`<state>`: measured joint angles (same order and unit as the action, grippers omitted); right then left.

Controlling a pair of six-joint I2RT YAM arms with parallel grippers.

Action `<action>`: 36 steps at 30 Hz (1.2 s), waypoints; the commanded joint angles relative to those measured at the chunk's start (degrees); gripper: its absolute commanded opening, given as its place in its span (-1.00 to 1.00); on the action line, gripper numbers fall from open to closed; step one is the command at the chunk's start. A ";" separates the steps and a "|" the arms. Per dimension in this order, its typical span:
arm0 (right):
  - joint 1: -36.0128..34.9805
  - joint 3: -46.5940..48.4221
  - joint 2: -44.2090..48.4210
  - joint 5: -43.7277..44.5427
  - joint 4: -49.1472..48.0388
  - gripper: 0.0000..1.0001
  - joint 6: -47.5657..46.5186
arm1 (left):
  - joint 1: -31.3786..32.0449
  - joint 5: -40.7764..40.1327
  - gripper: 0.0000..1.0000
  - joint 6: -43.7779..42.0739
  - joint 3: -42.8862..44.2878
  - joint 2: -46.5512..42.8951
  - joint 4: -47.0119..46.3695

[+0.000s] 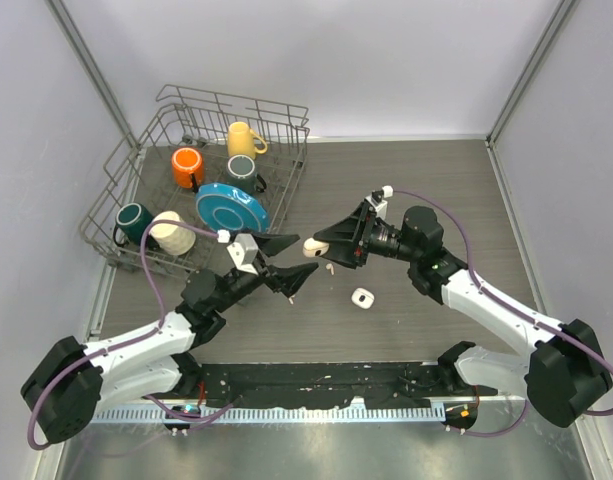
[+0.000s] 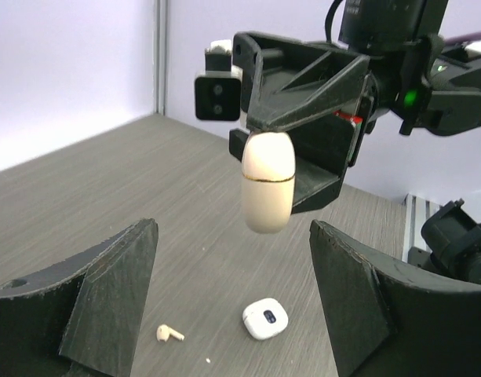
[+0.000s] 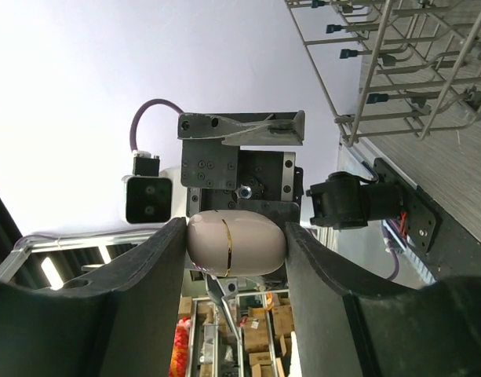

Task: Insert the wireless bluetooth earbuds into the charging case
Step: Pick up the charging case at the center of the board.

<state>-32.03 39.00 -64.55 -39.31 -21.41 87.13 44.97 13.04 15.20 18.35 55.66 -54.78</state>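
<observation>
My right gripper (image 1: 320, 249) (image 3: 236, 250) is shut on a cream oval charging case (image 1: 311, 247) (image 2: 267, 182) (image 3: 235, 245) with a thin gold seam. The case is closed and held above the table. My left gripper (image 1: 298, 257) (image 2: 232, 302) stands open just left of the case, and nothing is between its fingers (image 2: 107, 298). One white earbud (image 2: 169, 334) (image 1: 328, 268) lies on the wooden table below the case. A small white rounded-square case (image 2: 265, 319) (image 1: 362, 298) lies on the table to the earbud's right.
A wire dish rack (image 1: 156, 130) stands at the back left. It holds orange, yellow, grey, green and cream mugs and a blue plate (image 1: 231, 207). Grey walls close in the table on the left, back and right.
</observation>
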 commanded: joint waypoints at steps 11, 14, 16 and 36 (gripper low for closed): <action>-0.75 -0.33 -1.45 -0.77 -8.03 -0.89 3.75 | -0.24 0.58 0.49 2.28 2.30 5.51 -16.49; -1.01 -0.16 -1.54 -0.94 -8.30 -0.89 3.75 | -0.23 1.20 0.43 3.25 2.48 7.27 -18.51; -1.19 -0.33 -1.45 -0.94 -8.30 -0.89 3.75 | -0.23 1.90 0.33 3.69 2.48 8.41 -19.66; -1.45 -0.68 -1.36 -0.77 -8.39 -0.90 3.66 | -0.32 2.78 -0.02 5.10 3.62 11.23 -22.03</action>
<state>-32.97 38.30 -66.06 -39.31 -26.41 90.43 44.97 15.46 20.16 20.45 66.63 -73.12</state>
